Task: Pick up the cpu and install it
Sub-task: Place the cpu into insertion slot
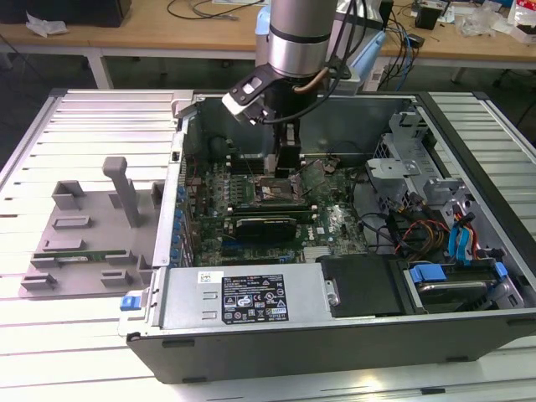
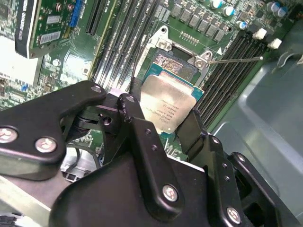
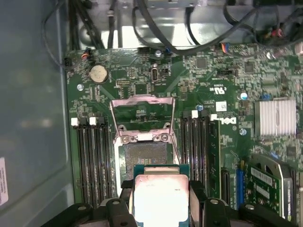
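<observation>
You had the open case (image 1: 251, 314) on the worktop (image 1: 84, 335), with the arm reaching down into it over the motherboard (image 3: 142, 75). The socket (image 3: 142, 152) lay uncovered, its metal frame (image 3: 142, 137) swung up. Your hand (image 2: 161, 116) was clenched on the cpu (image 3: 160, 201) by two opposite edges, holding it flat, metal top up, partly over the socket and not seated in it. The pick looked done and the install was in hand; seating would call for squaring the chip over the socket and a level, gentle descent
</observation>
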Available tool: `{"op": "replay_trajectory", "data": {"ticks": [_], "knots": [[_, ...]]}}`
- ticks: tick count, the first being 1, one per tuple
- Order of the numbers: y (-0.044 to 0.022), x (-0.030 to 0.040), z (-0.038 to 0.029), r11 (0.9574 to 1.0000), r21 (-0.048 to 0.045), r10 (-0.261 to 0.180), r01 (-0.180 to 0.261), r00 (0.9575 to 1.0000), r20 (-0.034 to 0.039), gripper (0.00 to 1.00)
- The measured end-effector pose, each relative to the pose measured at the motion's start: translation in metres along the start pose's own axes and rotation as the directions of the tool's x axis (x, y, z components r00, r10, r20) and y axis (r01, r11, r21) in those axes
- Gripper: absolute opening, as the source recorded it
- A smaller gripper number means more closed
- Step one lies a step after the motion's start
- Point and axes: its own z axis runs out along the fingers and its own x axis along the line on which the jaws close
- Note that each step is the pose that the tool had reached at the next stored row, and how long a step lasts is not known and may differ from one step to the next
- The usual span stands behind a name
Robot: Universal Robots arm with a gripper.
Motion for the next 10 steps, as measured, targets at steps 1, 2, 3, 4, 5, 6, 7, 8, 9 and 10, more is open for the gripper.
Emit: {"op": "replay_trajectory", "data": {"ticks": [1, 2, 3, 4, 5, 6, 7, 8, 9, 10], "knots": [[0.0000, 0.0000, 0.0001, 0.9998, -0.0004, -0.020, 0.020, 0.9998, 0.0006, 0.55], [0.0000, 0.0001, 0.0001, 0.9993, -0.0007, -0.038, 0.038, 0.9993, 0.0012, 0.55], [0.0001, 0.0003, 0.0001, 0.9985, -0.0009, -0.055, 0.055, 0.9985, 0.0018, 0.55], [0.0001, 0.0003, 0.0001, 0.9985, -0.0011, -0.055, 0.055, 0.9985, 0.0017, 0.55], [0.0001, 0.0003, 0.0001, 0.9985, -0.0011, -0.055, 0.055, 0.9985, 0.0018, 0.55], [0.0001, 0.0003, 0.0001, 0.9985, -0.0011, -0.056, 0.056, 0.9985, 0.0017, 0.55], [0.0001, 0.0003, 0.0001, 0.9985, -0.0011, -0.056, 0.056, 0.9985, 0.0017, 0.55], [0.0001, 0.0003, 0.0001, 0.9985, -0.0011, -0.056, 0.056, 0.9984, 0.0017, 0.55], [0.0001, 0.0003, 0.0001, 0.9984, -0.0010, -0.056, 0.056, 0.9984, 0.0018, 0.55], [0.0001, 0.0003, 0.0003, 0.9985, -0.0011, -0.056, 0.056, 0.9985, 0.0017, 0.55]]}}
